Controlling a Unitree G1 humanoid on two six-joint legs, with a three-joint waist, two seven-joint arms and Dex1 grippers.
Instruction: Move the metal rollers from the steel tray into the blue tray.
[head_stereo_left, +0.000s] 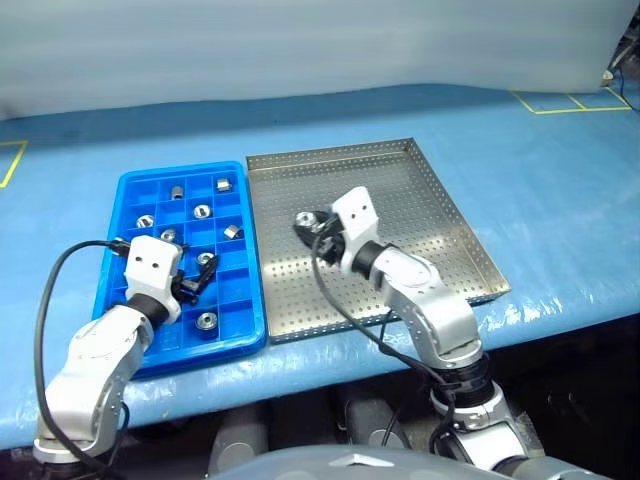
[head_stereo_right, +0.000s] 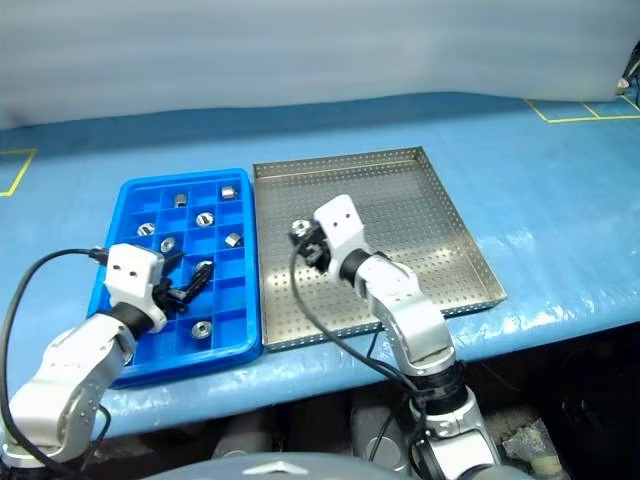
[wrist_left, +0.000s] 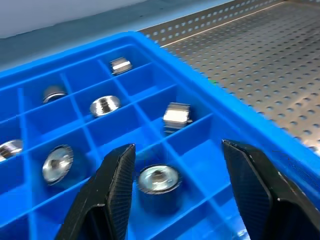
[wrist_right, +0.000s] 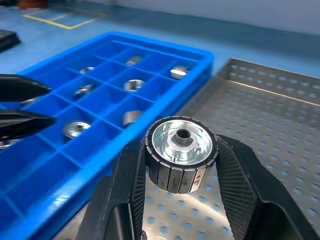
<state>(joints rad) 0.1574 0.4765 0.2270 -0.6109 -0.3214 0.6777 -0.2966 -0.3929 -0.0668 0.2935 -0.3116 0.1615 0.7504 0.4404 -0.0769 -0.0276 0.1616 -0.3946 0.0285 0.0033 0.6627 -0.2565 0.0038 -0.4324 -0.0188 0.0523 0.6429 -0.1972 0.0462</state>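
Blue sheeting covers the bench under both trays, with the steel tray on my right and the blue tray touching its side on my left. My right gripper is clamped on one metal roller, pinched across its ribbed side with the bored face turned toward the wrist camera, and it hangs above the perforated floor near the edge shared with the blue tray. I see no other roller on the steel floor, so I judge this to be the last one. My left gripper stands about half spread and empty over the blue compartments, just above a roller already lying in one of them.

The hold is on a curved surface, so a quick swing could let the piece twist out and drop on the steel, or bounce off the raised blue rim. Several cells already hold a roller; letting go over one of those would stack two. My left fingers hover above the tray, and my right arm crossing over could knock them.
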